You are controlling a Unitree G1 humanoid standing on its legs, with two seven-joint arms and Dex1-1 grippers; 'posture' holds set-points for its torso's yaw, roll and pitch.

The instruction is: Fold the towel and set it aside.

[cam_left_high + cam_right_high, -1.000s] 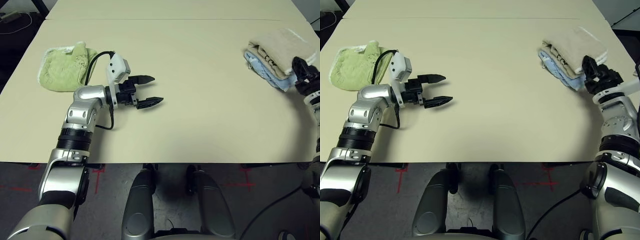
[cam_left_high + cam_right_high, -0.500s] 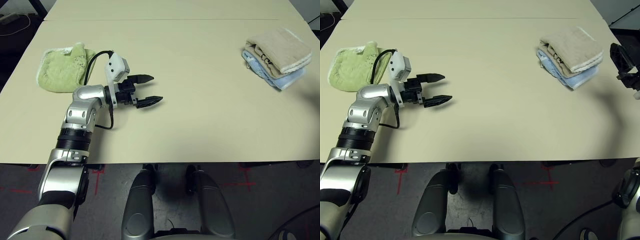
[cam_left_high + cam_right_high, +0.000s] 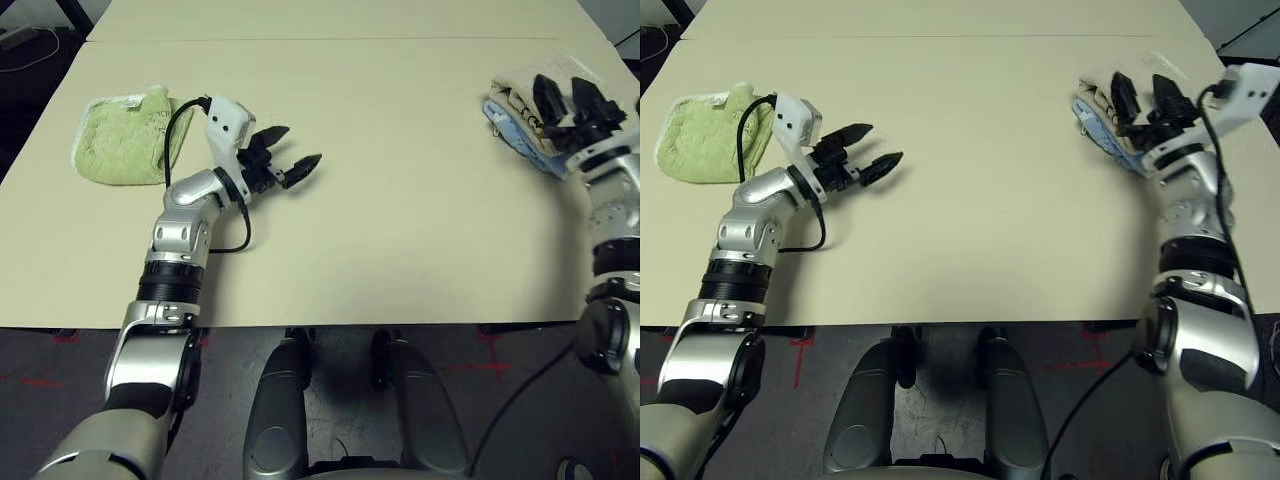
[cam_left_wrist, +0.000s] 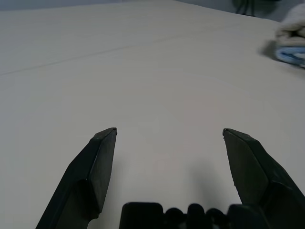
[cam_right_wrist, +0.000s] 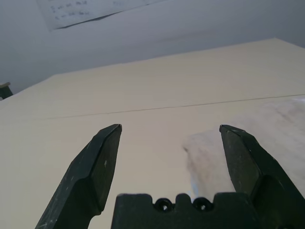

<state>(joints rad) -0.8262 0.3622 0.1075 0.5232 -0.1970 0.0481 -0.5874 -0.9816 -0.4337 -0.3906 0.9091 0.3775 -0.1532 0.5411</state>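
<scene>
At the far left of the worktop (image 3: pixel 380 260) a light green towel (image 3: pixel 122 140) lies crumpled near the edge, well apart from everything else; it is probably parked there out of the way of the working area. Just to its right the left hand (image 3: pixel 285 160) hovers over bare surface with its two black fingers spread wide and nothing between them, pointing across toward the right side, and it is on the move rather than waiting.

The broad middle of the worktop is bare, likely kept free as folding space.

At the far right the beige towel (image 3: pixel 515 85) sits already bundled on top of a light blue towel (image 3: pixel 1102 128), the pair stacked near the corner, as if set aside there. The right hand (image 3: pixel 1143 95) hangs over this stack, fingers fully apart and gripping nothing. Its forearm covers much of the pile, so whether the fingertips touch the cloth is hard to tell; the wrist view suggests they sit just above its near edge.
</scene>
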